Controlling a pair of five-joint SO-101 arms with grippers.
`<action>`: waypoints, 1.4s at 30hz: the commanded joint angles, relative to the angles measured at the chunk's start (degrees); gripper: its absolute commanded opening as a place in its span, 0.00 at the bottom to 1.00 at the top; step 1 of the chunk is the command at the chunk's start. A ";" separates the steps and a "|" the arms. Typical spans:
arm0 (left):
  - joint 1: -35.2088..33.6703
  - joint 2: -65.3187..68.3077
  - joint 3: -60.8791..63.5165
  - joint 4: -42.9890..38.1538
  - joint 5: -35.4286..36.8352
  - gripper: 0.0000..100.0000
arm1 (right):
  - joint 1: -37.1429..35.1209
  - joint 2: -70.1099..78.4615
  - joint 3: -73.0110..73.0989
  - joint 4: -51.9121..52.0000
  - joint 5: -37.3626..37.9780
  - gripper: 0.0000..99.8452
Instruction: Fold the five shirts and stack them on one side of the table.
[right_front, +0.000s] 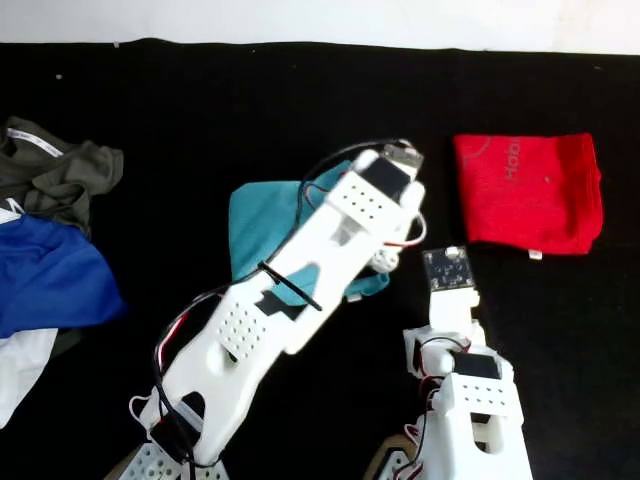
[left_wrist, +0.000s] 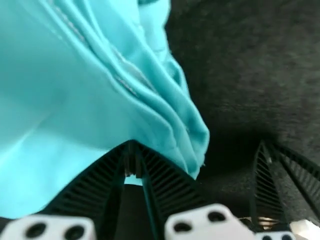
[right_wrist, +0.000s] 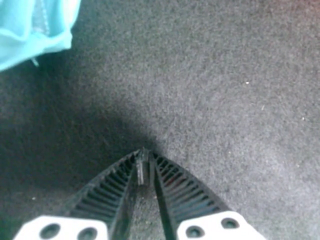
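**Fig. 1. Shirt-folding task, one shirt done and a second in hand**

High view: I count five shirts on the black table (right_front: 300, 90). The red shirt (right_front: 527, 192) lies folded flat in the upper right of the frame, well apart from the rest; I take it as the start of the stack. The teal shirt (right_front: 262, 225) sits at centre, partly folded and bunched, under my left arm. At the left edge, the olive shirt (right_front: 60, 175), blue shirt (right_front: 50, 275) and white shirt (right_front: 20, 365) lie crumpled and overlapping, none of them folded.

Left wrist view: the left gripper (left_wrist: 132, 147) has its jaws drawn together at the teal shirt's gathered edge, with a sliver of teal between them. I judge it clamped on that cloth.

Right wrist view: the right gripper (right_wrist: 142, 152) has its jaws closed on nothing, over bare table just beside the teal shirt's corner.

Progress, as I judge it: one of five is finished. The teal shirt needs its fold completed and a move onto the red one. The three at left are untouched.
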 joint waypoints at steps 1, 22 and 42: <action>0.40 -4.53 -0.31 -0.26 0.79 0.01 | 1.01 -0.04 0.04 -1.63 -0.62 0.01; -32.57 0.84 -0.22 -14.86 0.62 0.01 | 1.19 -0.04 0.04 -1.54 -0.62 0.01; -33.36 0.13 0.04 -14.86 0.79 0.01 | -21.67 30.11 -57.45 21.58 -7.91 0.01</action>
